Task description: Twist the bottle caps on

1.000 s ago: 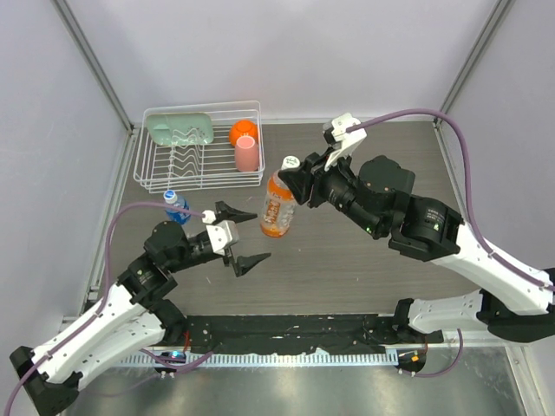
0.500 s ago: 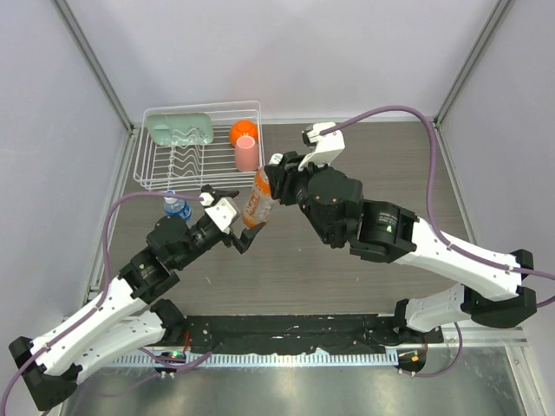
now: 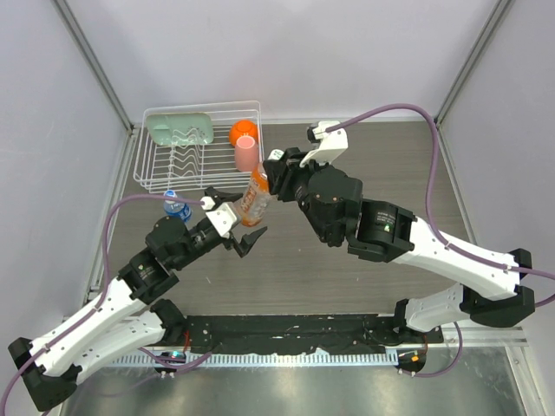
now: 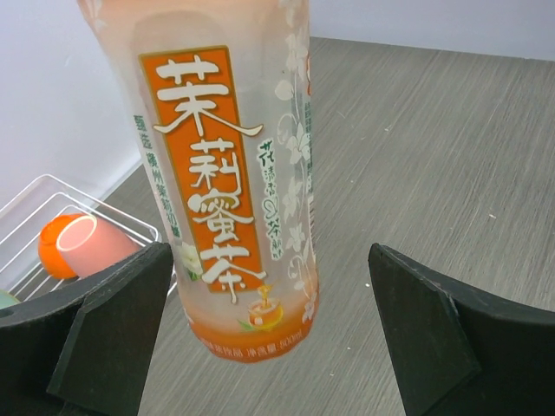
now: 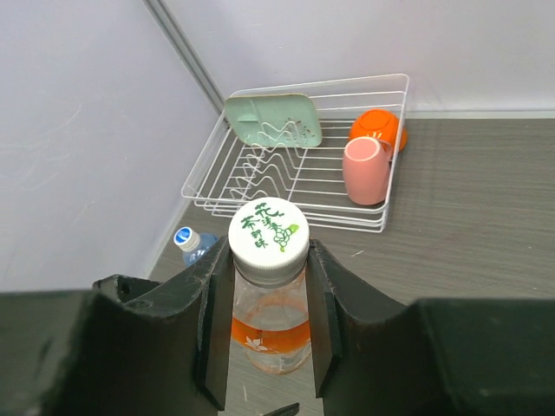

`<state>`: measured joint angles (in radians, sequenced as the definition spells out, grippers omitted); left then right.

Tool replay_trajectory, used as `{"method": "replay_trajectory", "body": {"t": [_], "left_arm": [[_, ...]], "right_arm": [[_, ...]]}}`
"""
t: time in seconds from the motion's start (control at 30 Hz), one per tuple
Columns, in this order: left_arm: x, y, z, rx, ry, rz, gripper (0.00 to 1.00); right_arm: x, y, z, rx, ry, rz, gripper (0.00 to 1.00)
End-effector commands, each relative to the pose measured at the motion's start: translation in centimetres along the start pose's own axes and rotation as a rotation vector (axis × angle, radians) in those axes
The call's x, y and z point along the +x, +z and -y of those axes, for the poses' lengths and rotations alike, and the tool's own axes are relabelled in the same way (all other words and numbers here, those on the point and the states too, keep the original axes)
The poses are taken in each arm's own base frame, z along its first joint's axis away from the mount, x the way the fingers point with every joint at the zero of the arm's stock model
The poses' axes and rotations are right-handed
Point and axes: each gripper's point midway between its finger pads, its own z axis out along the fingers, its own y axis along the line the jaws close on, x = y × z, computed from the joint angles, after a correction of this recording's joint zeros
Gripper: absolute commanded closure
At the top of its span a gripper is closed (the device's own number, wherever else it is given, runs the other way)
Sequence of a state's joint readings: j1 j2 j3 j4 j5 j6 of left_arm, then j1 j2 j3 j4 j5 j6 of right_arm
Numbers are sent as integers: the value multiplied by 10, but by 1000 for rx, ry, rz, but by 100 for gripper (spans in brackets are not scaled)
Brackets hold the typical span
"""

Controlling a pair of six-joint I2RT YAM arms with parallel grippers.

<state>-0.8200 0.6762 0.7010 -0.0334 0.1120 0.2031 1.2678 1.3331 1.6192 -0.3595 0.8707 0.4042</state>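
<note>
Orange bottle: we see the orange bottle (image 3: 253,198) a little left of the middle of the table (image 3: 373,260), close to the front right corner of the rack (image 3: 153,178). It leans a bit. Its bottom does not touch the table.
White cap: the white cap (image 5: 269,230) sits on top of the orange bottle.
Right gripper: the right gripper (image 5: 269,295) comes from the right. Its two fingers (image 5: 215,312) are closed in on the bottle's neck, right under the white cap, and seem to press it from both sides.
Left gripper: the left gripper (image 4: 273,338) is wide open. One finger is on each side of the lower part of the orange bottle. Neither finger touches it, so it holds nothing.
Blue bottle: the blue bottle (image 3: 177,206) stands near the left edge, just in front of the rack. A bluish cap (image 5: 185,236) is on top of it.
Rack: the white wire rack sits in the far left corner. It holds a green dish (image 3: 179,129), a pink cup (image 3: 246,154) and an orange cup (image 3: 244,132).
</note>
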Motion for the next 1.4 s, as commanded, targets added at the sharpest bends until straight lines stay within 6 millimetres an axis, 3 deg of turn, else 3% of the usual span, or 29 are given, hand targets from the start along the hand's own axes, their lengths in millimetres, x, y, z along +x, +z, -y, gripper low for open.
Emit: {"method": "replay_trajectory", "body": {"t": [0.0, 0.13, 0.33, 0.6, 0.63, 0.77, 1.03, 1.17, 1.37], "left_arm": [[-5, 1, -3, -12, 32, 29, 0], [3, 1, 3, 0, -28, 15, 0], [7, -2, 26, 128, -28, 15, 0], [8, 0, 31, 154, -18, 19, 3], [7, -1, 32, 159, -23, 24, 5], [4, 0, 30, 150, -47, 30, 30], [0, -1, 26, 126, -112, 33, 35], [-8, -3, 28, 128, -192, 45, 51], [-17, -10, 40, 199, -258, 69, 62]], "right_arm": [[-31, -13, -17, -98, 159, 43, 99], [-34, -20, -23, -150, 163, 30, 99], [-42, -28, -27, -202, 119, 21, 99], [-37, -33, -38, -263, 63, -32, 99], [-38, -34, -39, -269, 61, -33, 99], [-33, -36, -42, -279, 36, -44, 99], [-30, -40, -40, -268, -8, -42, 99], [-27, -42, -39, -267, -37, -39, 99], [-26, -52, -38, -298, -59, -30, 99]]}}
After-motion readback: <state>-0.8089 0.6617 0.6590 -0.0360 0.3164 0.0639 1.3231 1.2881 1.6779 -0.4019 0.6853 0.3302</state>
